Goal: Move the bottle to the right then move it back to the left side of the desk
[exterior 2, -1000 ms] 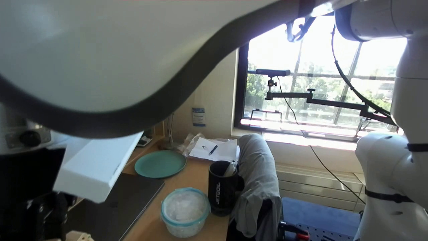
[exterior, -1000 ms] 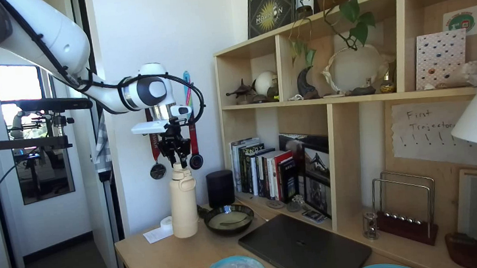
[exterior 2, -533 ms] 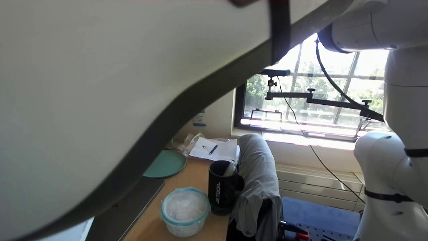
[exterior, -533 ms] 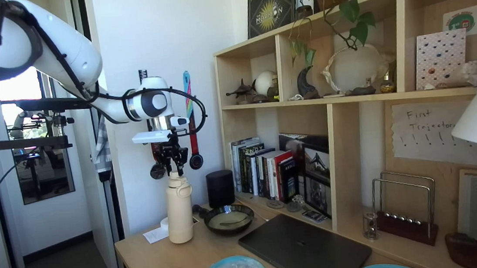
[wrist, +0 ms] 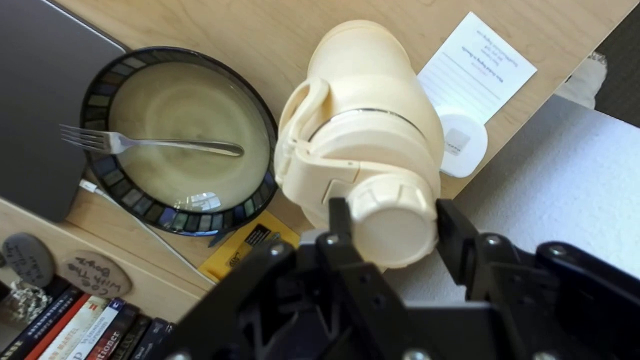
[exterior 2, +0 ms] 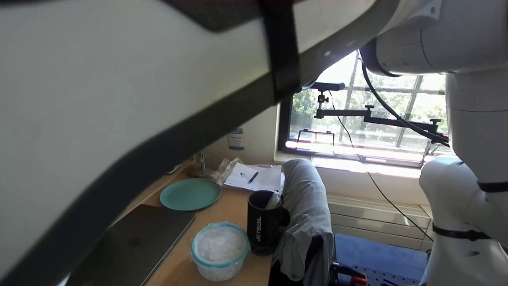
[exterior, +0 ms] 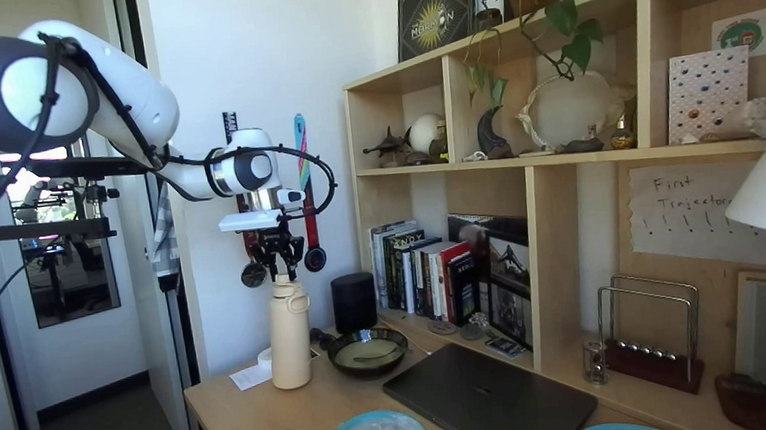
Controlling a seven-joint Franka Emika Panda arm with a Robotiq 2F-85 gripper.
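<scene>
You have the gripper point(wrist: 392, 207) at the top of the bottle point(wrist: 372, 95), its jaws clamped on either side of the cap point(wrist: 395, 225). In an exterior view the bottle is upright at the left end of the table point(exterior: 262, 416) as that camera sees it; whether its base touches the wood you cannot tell. In your wrist view the dark-rimmed bowl point(wrist: 190, 105) sits just beside it, a fork point(wrist: 175, 144) laid over the rim with its tines jutting outward. On the bottle's other side lie a paper slip point(wrist: 480, 65) and a rounded white object point(wrist: 462, 147). The closed laptop point(exterior: 488, 394) lies past the bowl. In an exterior view you have a green plate point(exterior 2: 190, 194), and a lidded container point(exterior 2: 220, 246) just beside a black mug point(exterior 2: 262, 226).
</scene>
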